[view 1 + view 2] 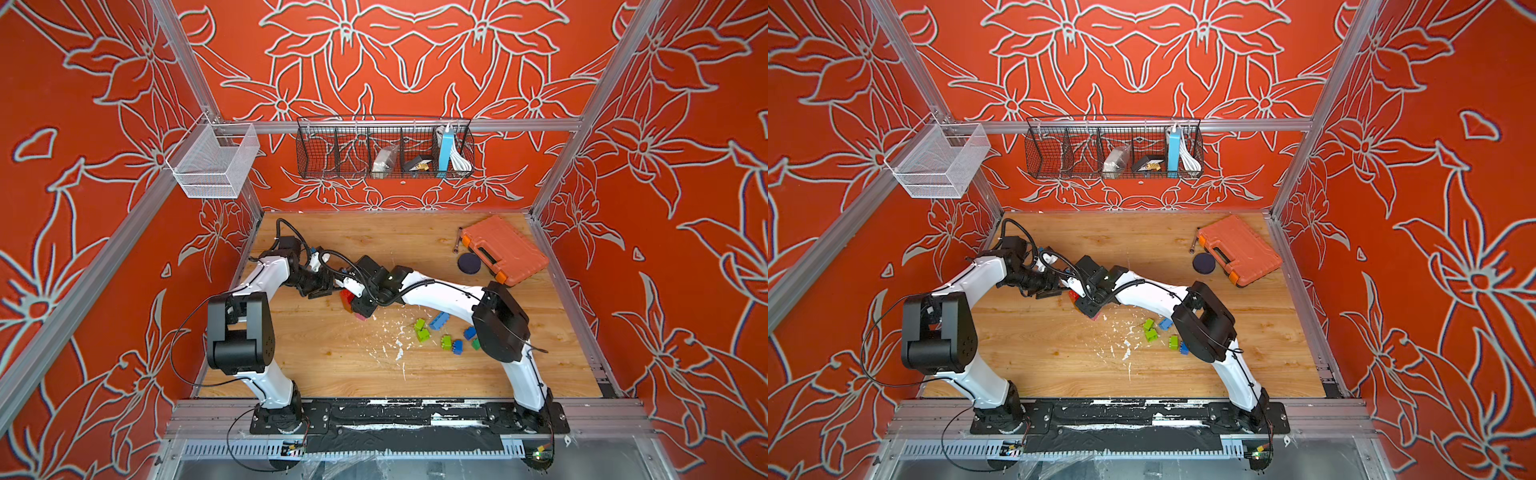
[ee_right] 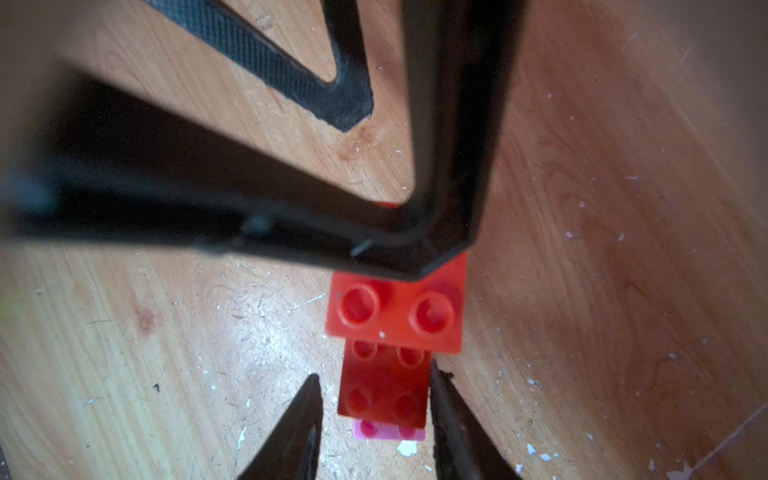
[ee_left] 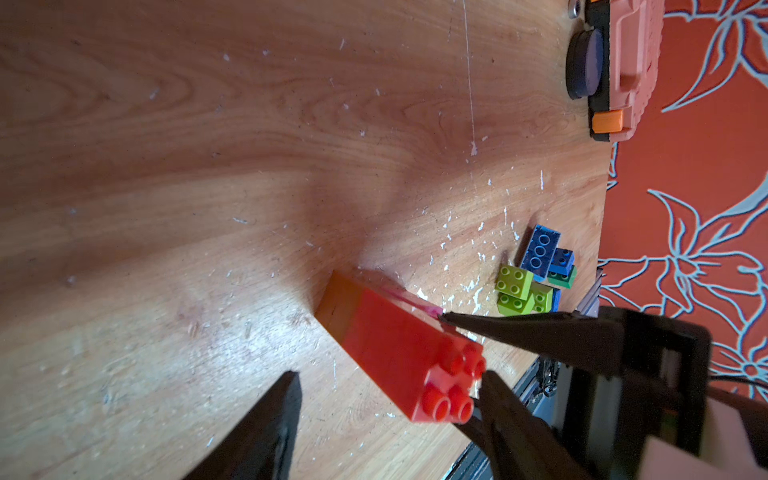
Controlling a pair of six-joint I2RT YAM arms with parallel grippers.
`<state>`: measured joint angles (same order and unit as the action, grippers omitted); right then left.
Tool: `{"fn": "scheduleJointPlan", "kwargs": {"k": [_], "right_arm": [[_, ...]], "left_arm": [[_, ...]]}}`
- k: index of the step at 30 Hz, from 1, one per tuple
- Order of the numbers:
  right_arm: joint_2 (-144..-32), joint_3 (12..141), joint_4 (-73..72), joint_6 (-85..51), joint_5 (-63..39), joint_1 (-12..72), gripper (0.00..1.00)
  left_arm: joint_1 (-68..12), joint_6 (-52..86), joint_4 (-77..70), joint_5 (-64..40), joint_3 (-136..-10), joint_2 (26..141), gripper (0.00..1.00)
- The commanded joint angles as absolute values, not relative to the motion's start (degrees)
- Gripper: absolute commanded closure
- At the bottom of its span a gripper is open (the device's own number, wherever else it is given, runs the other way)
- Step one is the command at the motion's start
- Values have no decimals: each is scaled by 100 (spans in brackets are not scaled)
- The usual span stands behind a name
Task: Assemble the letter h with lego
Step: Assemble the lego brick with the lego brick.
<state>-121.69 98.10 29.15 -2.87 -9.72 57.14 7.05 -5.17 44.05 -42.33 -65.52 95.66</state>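
Wrists of both arms are crowding over the lego assembly [image 1: 345,298] in both top views, leaving only a red patch and a corner of a pink brick [image 1: 360,316] showing, left of the middle of the wooden surface [image 1: 332,365]. The right arm's elbow [image 1: 500,322] is covering part of the loose bricks [image 1: 432,332], lime green, blue and dark green, which are lying well apart from the assembly on the right half. From the left wrist these are overlapping one another, so their number is hard to make out. In that view the assembly is rising toward the lens as a tall red column [image 3: 386,345], with four studs on its near end. It is turning brownish where it is meeting the wood, a pink sliver is running along one edge, and its seams are barely showing. The left pincer [image 3: 388,374] is standing wide, one fingertip clear of the column and the other right at the stud end, clamping nothing. From the right wrist, a blurred black finger [image 2: 291,216] of the left pincer is hiding half of the top red brick [image 2: 395,320], leaving two studs showing. A lower red brick [image 2: 382,386] is stepping out beside it, with the pink brick peeking from under its far edge. The right pincer [image 2: 374,372] is straddling that lower red brick narrowly, one fingertip touching its side and a sliver of wood showing at the other. Whether it is squeezing I cannot tell.
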Motion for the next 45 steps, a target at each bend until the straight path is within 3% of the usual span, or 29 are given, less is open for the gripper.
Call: {"fn": "scheduleJointPlan", "kwargs": {"k": [1,45], "right_arm": [[-12318,9765,2940,-268,-1046,5687,58],[-12282,9223,2978,-98,-1160,5608,76]], "left_arm": [[680,-676,4557,-4291,-6504,9635,32],[468,-1485,5017,-4174,-6419,9724,34]]}}
